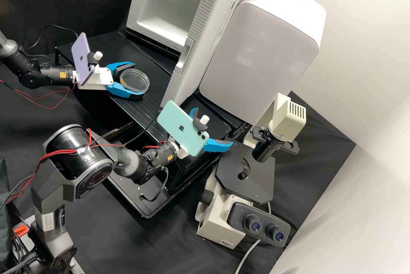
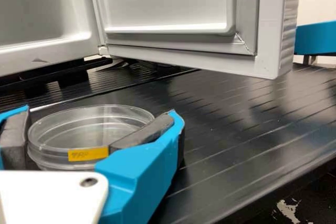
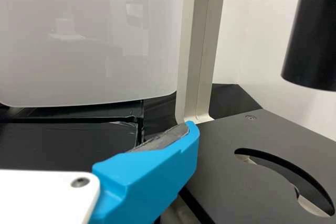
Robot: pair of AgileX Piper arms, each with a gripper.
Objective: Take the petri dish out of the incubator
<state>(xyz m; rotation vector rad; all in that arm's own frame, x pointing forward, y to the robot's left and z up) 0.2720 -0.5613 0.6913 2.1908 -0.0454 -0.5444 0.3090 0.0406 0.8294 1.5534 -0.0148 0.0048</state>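
Black bench (image 1: 141, 244): one petri dish (image 2: 86, 127) clamped in left end effector (image 1: 135, 80); right end effector (image 1: 224, 143) open and empty.

High cam looks down on the incubator (image 1: 162, 13) from well back. Left wrist cam sits low, close to its door (image 2: 173, 19), which both views share. Right wrist cam's low too, past that door.

A white microscope (image 1: 213, 222) with a black stage (image 1: 256, 184) is set at the near right of the scene, on a black cloth (image 1: 119, 240). Just behind it a large white rounded housing (image 1: 260, 47) is seen, and a black ridged platform (image 1: 147, 107) is laid to its left.
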